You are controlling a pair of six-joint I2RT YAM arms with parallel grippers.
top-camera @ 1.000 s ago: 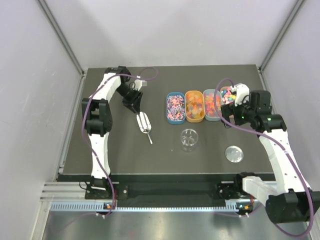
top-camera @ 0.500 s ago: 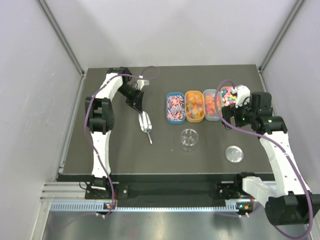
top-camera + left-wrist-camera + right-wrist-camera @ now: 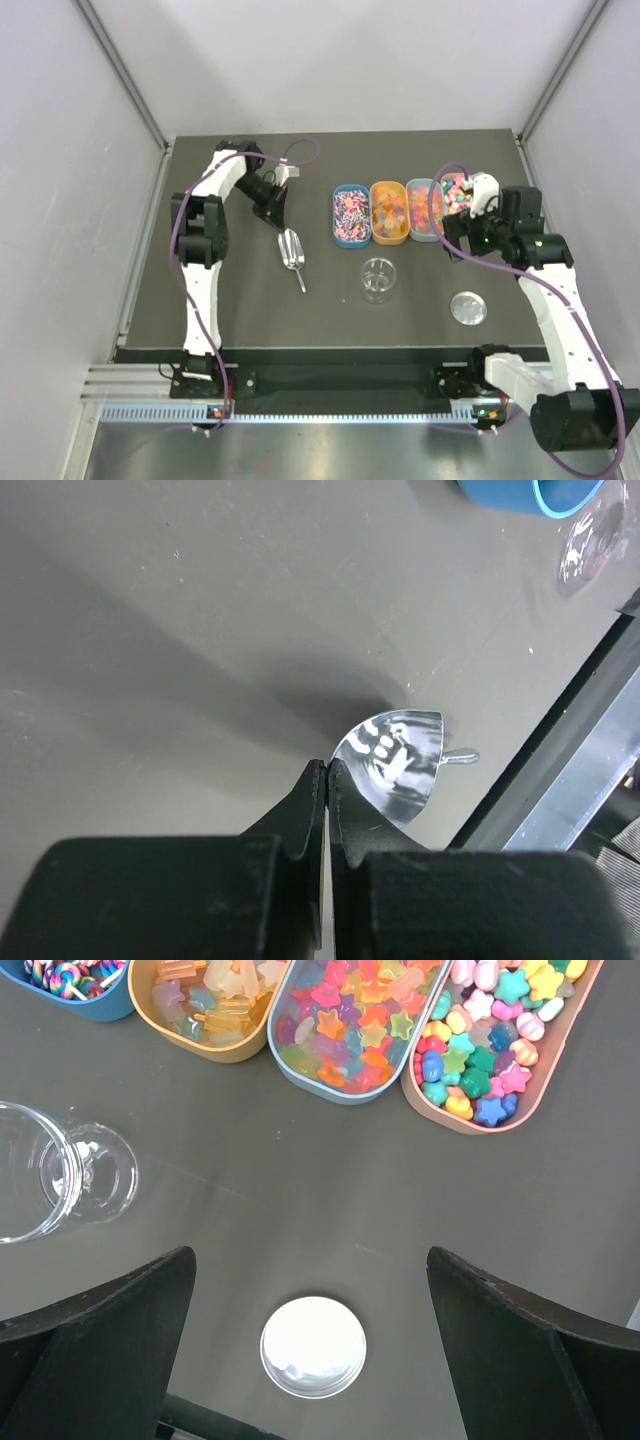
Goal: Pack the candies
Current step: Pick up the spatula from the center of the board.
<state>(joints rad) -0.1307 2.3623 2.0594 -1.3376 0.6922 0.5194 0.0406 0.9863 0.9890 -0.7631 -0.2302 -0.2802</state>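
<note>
The candies fill four oval trays in a row at the back of the table; in the right wrist view they are the star and sweet shapes. A metal scoop lies on the table left of the trays. My left gripper is at its bowl end and is shut. In the left wrist view the fingertips meet with nothing showing between them, and the scoop's bowl lies against the right finger. My right gripper hovers open above the table near the trays, holding nothing.
A clear round jar stands in front of the trays, also seen at left in the right wrist view. Its round lid lies flat to the right, below my open right fingers. The table's near edge runs by the scoop.
The left gripper's jaws have come together at the scoop's bowl end, and the scoop has shifted slightly toward the front. The right arm has barely moved.
</note>
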